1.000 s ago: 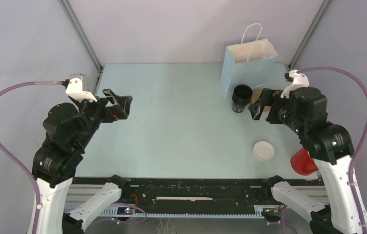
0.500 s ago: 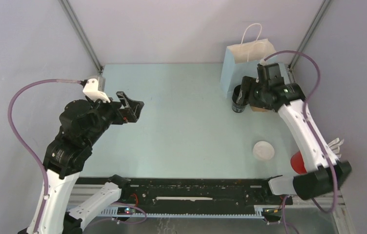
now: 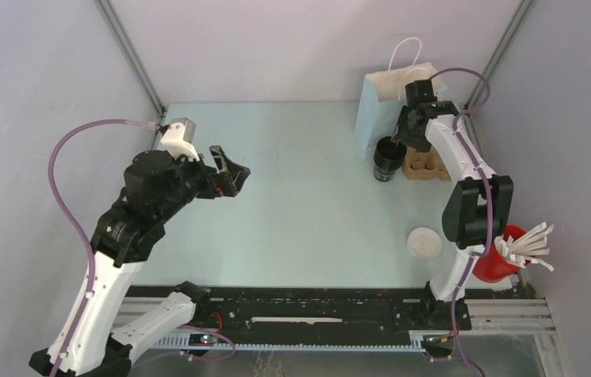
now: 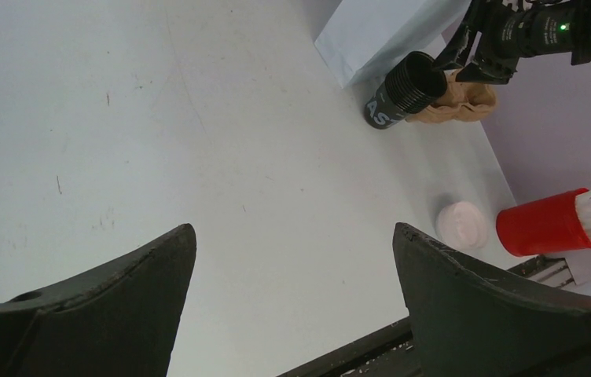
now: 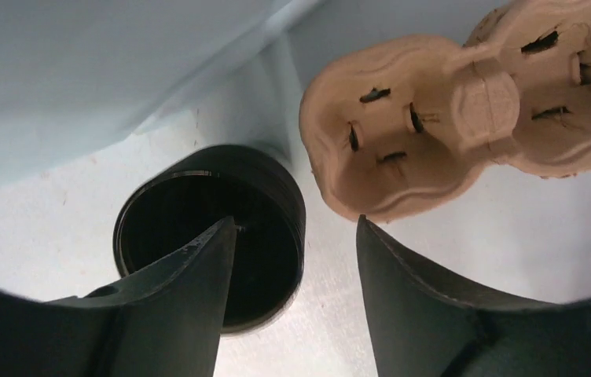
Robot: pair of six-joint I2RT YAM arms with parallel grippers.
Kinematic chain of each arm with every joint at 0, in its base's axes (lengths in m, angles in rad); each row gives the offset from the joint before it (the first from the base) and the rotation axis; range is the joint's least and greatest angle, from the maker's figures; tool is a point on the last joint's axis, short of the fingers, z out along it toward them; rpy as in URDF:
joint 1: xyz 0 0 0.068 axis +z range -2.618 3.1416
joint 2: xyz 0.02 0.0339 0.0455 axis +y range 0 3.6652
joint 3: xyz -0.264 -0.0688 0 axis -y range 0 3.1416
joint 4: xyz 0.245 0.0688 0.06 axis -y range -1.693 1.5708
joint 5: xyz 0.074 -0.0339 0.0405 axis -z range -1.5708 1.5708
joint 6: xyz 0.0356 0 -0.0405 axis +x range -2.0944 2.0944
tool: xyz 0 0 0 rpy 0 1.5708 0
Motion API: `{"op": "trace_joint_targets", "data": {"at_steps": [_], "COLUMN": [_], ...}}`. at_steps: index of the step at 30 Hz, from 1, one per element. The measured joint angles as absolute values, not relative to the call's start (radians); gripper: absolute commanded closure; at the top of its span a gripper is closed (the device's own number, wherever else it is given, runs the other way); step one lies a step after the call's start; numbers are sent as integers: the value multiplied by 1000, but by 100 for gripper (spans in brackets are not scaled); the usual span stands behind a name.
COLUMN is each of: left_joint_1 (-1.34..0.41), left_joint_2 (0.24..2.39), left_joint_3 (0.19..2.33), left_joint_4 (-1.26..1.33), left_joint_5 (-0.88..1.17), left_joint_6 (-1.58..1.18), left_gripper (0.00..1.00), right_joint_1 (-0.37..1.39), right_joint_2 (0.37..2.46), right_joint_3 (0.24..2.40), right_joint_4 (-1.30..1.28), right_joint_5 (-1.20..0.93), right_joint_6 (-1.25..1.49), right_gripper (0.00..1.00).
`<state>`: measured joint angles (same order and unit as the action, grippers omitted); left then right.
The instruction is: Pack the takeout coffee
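Observation:
A black coffee cup (image 3: pixel 388 159) stands open-topped in front of a light blue paper bag (image 3: pixel 390 106) at the back right. A brown cardboard cup carrier (image 3: pixel 424 165) lies just right of the cup. A white lid (image 3: pixel 423 242) lies on the table nearer the front. My right gripper (image 3: pixel 405 138) is open and hangs over the cup. In the right wrist view the right gripper (image 5: pixel 296 222) straddles the right rim of the cup (image 5: pixel 186 196), one finger over its mouth and one outside, near the carrier (image 5: pixel 449 110). My left gripper (image 3: pixel 229 170) is open and empty above the table's left middle.
A red cup (image 3: pixel 497 263) holding white straws stands at the front right edge. The left wrist view shows the cup (image 4: pixel 402 96), the carrier (image 4: pixel 469 98), the bag (image 4: pixel 379 31), the lid (image 4: pixel 464 224) and the red cup (image 4: pixel 544 232). Frame posts rise at both back corners.
My right arm has come down at the back right and now reaches over the black cup. My left gripper has moved a little right. The red cup is uncovered.

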<state>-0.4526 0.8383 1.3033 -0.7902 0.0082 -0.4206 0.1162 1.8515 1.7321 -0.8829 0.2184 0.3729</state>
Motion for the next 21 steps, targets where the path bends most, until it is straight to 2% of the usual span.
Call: {"op": "trace_joint_targets", "data": {"at_steps": [1,3,11,13,15,21], "left_joint_1": [-453,-454,-454,-454,-454,-454], "left_joint_2": [845,856,916,928,936,955], "left_joint_3": [1303,1303,1303,1303,1303,1303], "left_joint_4": [-788,-785,-769,-766,-764,-761], "left_joint_5": [8,8,8,9,9,12], "left_joint_6": [-420,-420,-422,-423,-427,-429], "left_gripper": [0,0,0,0,0,0], "right_joint_1": [116,120,156,170,180,193], "right_joint_2": [1867,1889,1911,1912,1912,1912], "right_joint_3": [1737,1739,1739,1739,1741,1744], "right_joint_4": [-874,-864,-833,-828,-827,-826], "right_joint_5": [233,253,346,369,384,411], "right_joint_6": [371,368,338,322,305,271], "right_gripper": [44,46,49,58,62,62]}}
